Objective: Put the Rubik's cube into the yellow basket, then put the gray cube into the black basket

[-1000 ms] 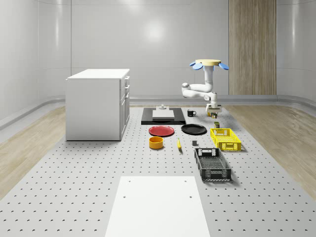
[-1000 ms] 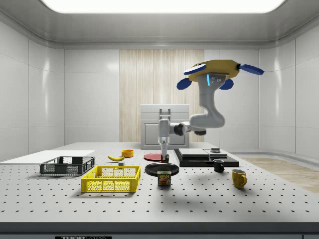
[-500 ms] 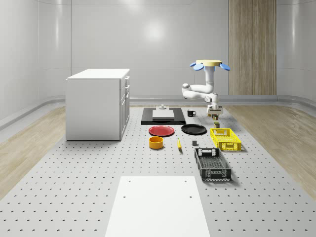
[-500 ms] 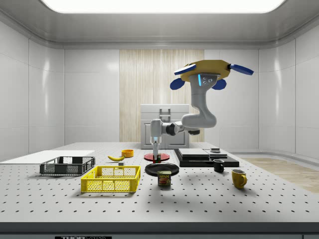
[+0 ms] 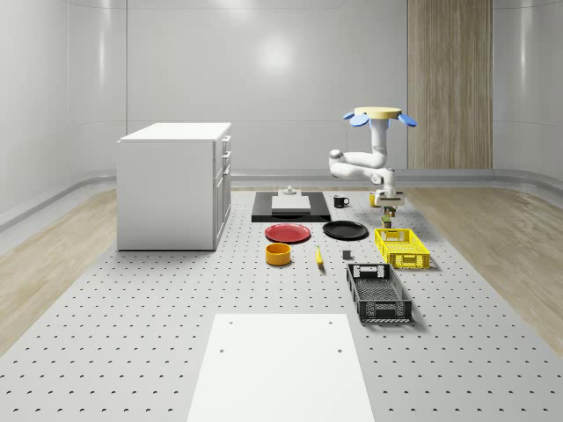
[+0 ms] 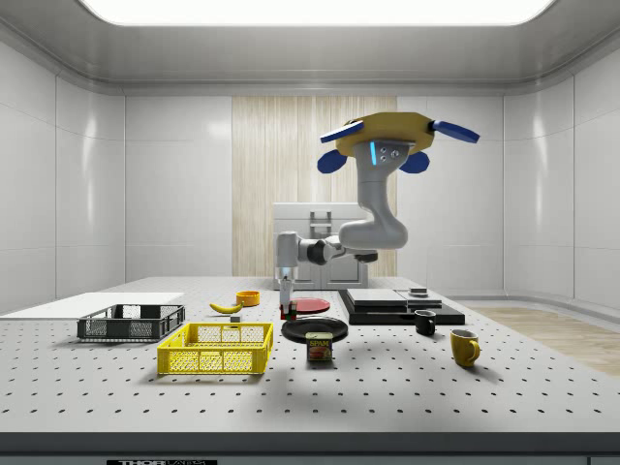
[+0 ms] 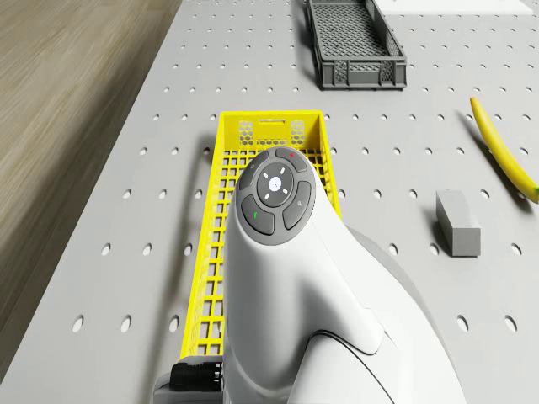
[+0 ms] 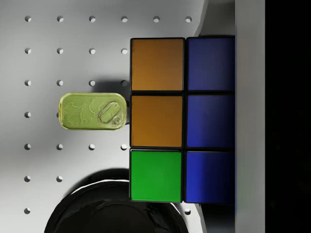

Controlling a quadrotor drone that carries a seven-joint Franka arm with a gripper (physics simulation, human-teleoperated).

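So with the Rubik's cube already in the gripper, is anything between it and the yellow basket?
Nothing visible blocks it. The gripper holds the Rubik's cube in the air above the table, near the black plate and the can; both sit lower. The yellow basket lies toward the side view's left with its top open. The drone hovers.

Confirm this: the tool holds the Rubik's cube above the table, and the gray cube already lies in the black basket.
Wrong on the gray cube: the drone view shows it on the table beside the yellow basket. The tool does hold the Rubik's cube.
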